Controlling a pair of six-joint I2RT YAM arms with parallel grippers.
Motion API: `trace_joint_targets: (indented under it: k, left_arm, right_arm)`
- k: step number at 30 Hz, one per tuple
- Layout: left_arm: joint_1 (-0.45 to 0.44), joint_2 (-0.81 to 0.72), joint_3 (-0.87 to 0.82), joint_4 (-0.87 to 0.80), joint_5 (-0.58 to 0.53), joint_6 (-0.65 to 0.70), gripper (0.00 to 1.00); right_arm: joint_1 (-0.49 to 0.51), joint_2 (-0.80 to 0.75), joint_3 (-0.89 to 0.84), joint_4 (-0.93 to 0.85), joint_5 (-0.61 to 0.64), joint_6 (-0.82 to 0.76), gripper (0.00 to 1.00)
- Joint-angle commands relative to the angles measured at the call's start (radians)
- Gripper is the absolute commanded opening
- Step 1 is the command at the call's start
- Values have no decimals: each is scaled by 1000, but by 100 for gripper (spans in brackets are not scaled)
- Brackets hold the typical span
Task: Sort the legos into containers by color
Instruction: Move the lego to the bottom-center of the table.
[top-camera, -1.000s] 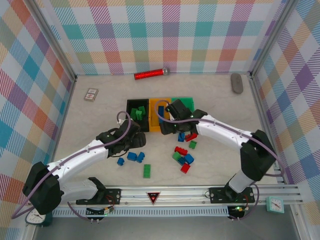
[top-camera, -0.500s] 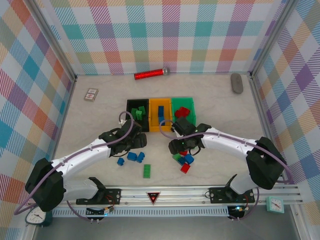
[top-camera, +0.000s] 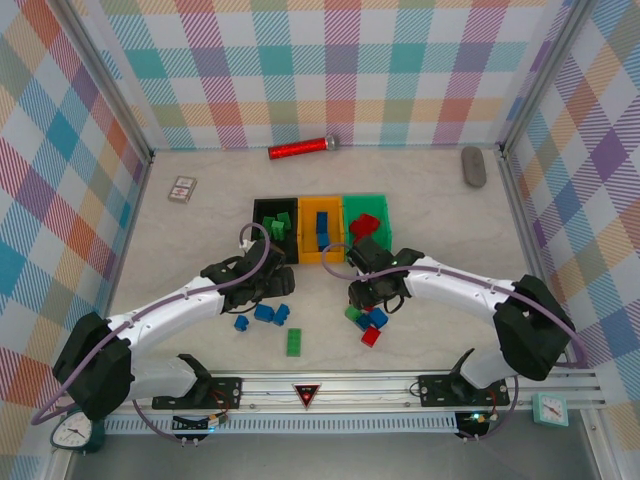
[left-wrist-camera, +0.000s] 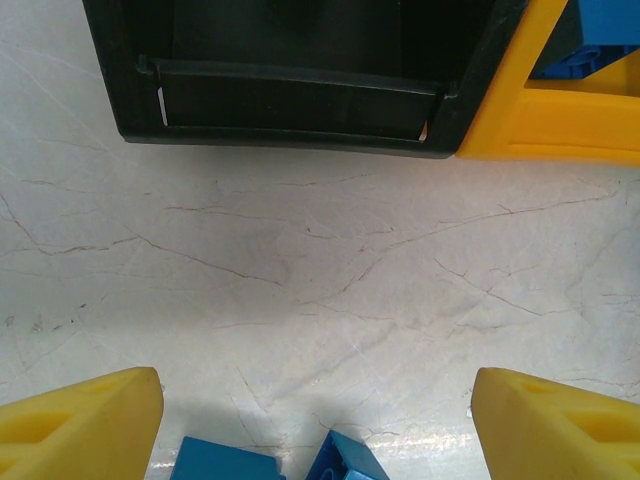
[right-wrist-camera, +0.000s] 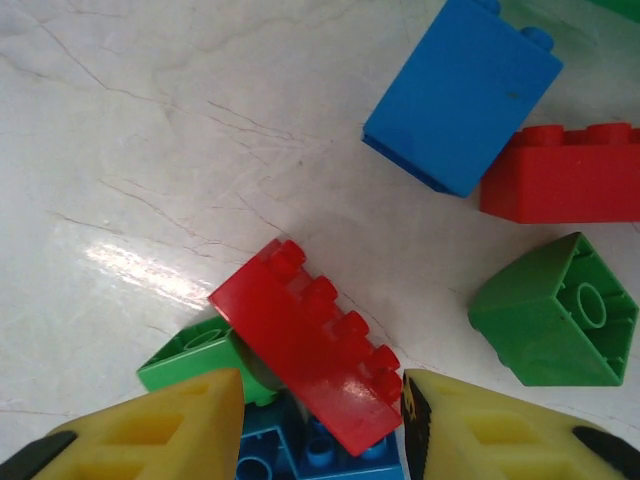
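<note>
**Right pincer** (right-wrist-camera: 320, 400): spread, nothing pinched. A red lego (right-wrist-camera: 310, 345) is found between its fingers, lying askew to them and propped on a green lego (right-wrist-camera: 190, 362) and a blue lego (right-wrist-camera: 300, 452) beneath. Whether the pads already touch it cannot be settled from the wrist view. Ahead of the pincer, a large blue lego (right-wrist-camera: 460, 95), a second red lego (right-wrist-camera: 560, 172) and a green cube (right-wrist-camera: 555, 310) are noted, clear of the fingers.

**Left pincer** (left-wrist-camera: 318, 425): spread and empty. Two blue legos (left-wrist-camera: 225, 462) are seen at the near edge between its fingers. The black bin (left-wrist-camera: 290, 100) and orange-yellow bin (left-wrist-camera: 520, 110) lie ahead of it.

**Risks, as judged:** Because the red lego is tilted and skewed, it may be twisted or squeezed out on closing. The green lego under one finger may be caught and carried along. A wrong colour would then be dropped into the green bin (top-camera: 375, 200), where red is already collected.
</note>
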Motion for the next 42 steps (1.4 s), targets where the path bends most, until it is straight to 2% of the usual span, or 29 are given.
trace_joint_targets:
  k: [1, 12, 27, 34, 36, 42]
  left_arm:
    - [10, -6, -14, 17, -20, -6, 81]
    - [10, -12, -19, 19, -14, -1, 80]
    - [10, -26, -19, 8, -8, -1, 81]
    - [11, -22, -16, 8, -7, 0, 81]
    - [11, -22, -13, 11, 1, 2, 80]
    - [10, -27, -7, 3, -7, 3, 81]
  right_arm:
    - [2, 56, 8, -22, 3, 7, 45]
    - [2, 83, -15, 42, 5, 44, 41]
    - [2, 171, 18, 63, -43, 43, 41]
    - [3, 172, 73, 45, -72, 40, 28]
    - [4, 156, 80, 46, -72, 44, 27]
    - [3, 170, 101, 39, -65, 30, 31]
